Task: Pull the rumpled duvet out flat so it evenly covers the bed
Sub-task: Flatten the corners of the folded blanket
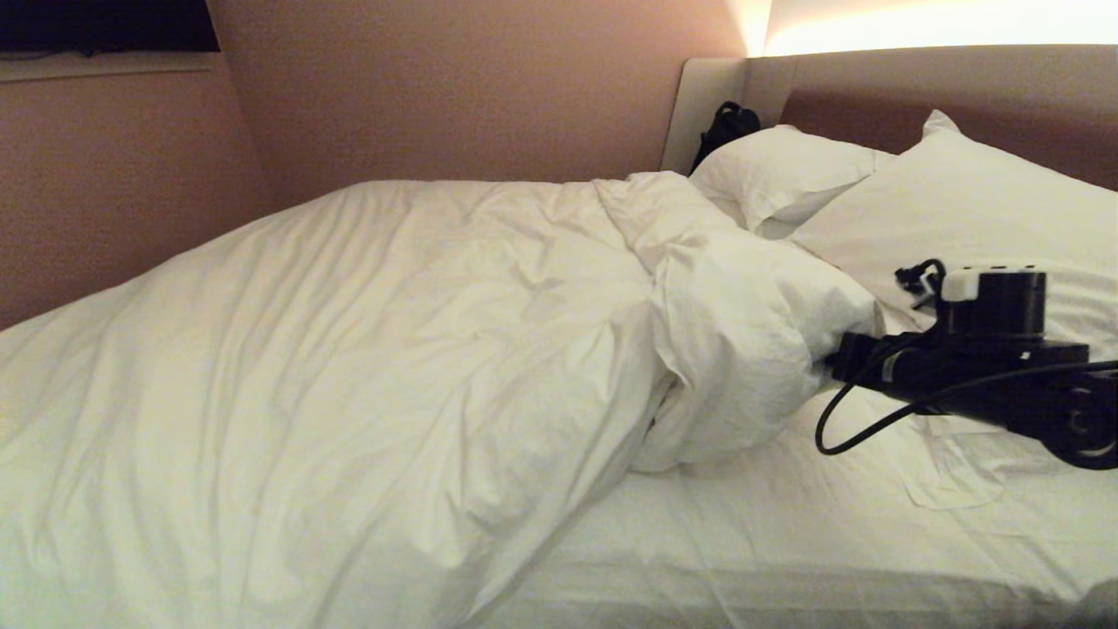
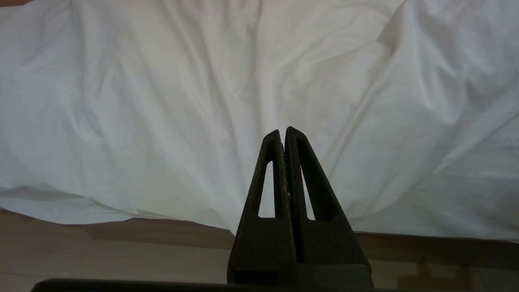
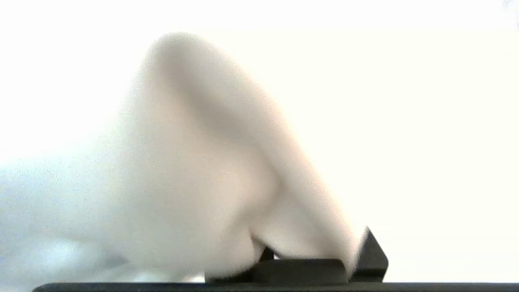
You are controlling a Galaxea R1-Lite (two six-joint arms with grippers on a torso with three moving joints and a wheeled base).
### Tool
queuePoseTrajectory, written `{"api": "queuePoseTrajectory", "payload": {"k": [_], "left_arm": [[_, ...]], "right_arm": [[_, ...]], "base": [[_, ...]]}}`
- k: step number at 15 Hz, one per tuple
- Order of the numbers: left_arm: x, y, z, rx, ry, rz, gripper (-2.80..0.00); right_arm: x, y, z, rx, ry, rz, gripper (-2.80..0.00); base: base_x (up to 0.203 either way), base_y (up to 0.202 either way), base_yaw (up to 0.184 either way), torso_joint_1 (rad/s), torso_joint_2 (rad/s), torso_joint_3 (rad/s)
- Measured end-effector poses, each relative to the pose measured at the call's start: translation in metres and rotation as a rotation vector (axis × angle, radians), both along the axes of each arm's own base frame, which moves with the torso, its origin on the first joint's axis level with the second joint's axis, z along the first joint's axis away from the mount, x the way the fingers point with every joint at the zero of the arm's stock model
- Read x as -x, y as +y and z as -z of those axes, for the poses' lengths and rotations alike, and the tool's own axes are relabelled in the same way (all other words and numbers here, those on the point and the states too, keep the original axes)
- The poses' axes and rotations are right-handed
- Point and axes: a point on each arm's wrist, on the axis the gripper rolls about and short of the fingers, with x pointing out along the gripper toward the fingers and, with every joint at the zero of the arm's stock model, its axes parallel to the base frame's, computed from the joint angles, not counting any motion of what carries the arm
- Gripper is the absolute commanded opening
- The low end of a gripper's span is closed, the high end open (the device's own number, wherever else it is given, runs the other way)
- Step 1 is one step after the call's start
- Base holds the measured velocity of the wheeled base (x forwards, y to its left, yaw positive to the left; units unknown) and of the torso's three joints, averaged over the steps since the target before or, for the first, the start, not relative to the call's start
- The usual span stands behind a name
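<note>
Your right claw [image 1: 834,356] is reaching in from the pillow side and has clenched on a bunched fold of the duvet [image 1: 349,367]; in the right wrist view the white cloth wraps right over the fingers and rises from them in a peak, so the grip looks real rather than a brush past.

The duvet itself lies heaped toward the far side and the foot of the bed [image 1: 786,559], with its turned-back top corner [image 1: 742,341] piled just beside the two pillows [image 1: 961,201]. That leaves a broad strip of fitted sheet [image 1: 742,542] bare along the near edge (this is the part you have to cover).

The hold is placed sensibly: taking the folded corner gives you the free end, so a pull toward the headboard [image 1: 917,96] and the near edge should unroll it.

Your left claw [image 2: 284,136] hangs parked by the bed's side, fingers pressed together on nothing, pointing at the duvet draped over the edge.
</note>
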Motion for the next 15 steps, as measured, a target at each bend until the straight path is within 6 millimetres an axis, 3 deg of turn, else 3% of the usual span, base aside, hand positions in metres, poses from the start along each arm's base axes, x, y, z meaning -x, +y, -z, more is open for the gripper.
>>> {"api": "queuePoseTrajectory", "payload": {"k": [3,6,15], "left_arm": [[0.0,0.0,0.0,0.001,0.0,0.0,-2.8],[0.0,0.0,0.0,0.0,0.0,0.0,-2.8],[0.0,0.0,0.0,0.001,0.0,0.0,-2.8]], "right_arm": [[0.015,-0.003,-0.047,-0.022,-0.1,0.012,-2.8],[0.022,-0.008,-0.079,-0.053,-0.146,0.032,-2.8],[0.034,-0.012,-0.144,-0.129,-0.204,0.029,-2.8]], "base": [[0.0,0.0,0.0,0.0,0.0,0.0],[0.0,0.0,0.0,0.0,0.0,0.0],[0.0,0.0,0.0,0.0,0.0,0.0]]}}
